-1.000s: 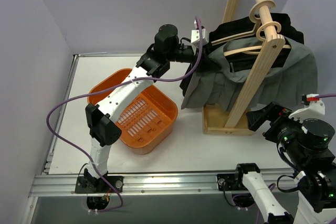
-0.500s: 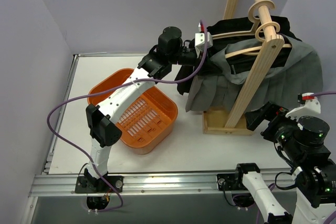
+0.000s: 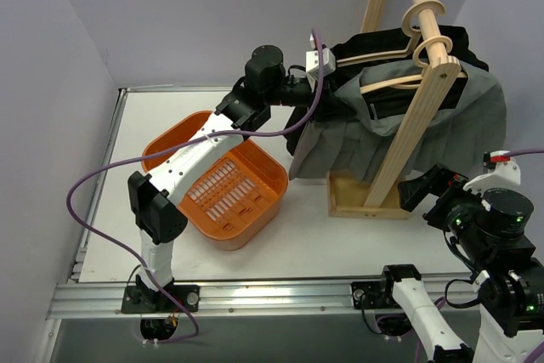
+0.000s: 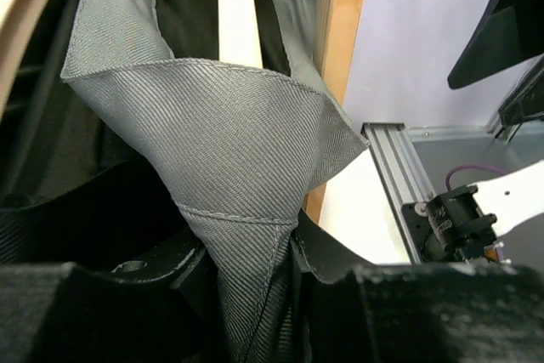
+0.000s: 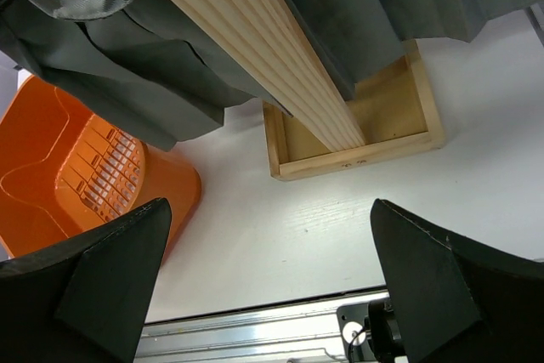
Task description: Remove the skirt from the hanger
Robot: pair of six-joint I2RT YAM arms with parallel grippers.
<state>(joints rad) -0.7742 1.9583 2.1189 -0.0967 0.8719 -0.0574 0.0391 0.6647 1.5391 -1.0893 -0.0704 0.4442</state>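
Observation:
A grey pleated skirt [image 3: 365,138] hangs from a wooden hanger [image 3: 399,81] on the wooden rack [image 3: 425,99], with a black garment [image 3: 387,44] on a hanger behind it. My left gripper [image 3: 327,95] is shut on the skirt's left waist edge; in the left wrist view the grey cloth [image 4: 229,159] is pinched between the jaws [image 4: 255,295]. My right gripper [image 3: 425,189] is open and empty, low at the right by the rack's base [image 5: 357,138]. The skirt [image 5: 170,82] also shows in the right wrist view.
An orange basket [image 3: 217,178] stands on the white table left of the rack, also in the right wrist view [image 5: 76,176]. The rack's slanted post [image 5: 255,48] crosses in front of the skirt. An aluminium rail [image 3: 280,295] runs along the near edge.
My left gripper has pulled left and back slightly with the skirt edge, and the skirt has shifted slightly left. The right arm has barely moved.

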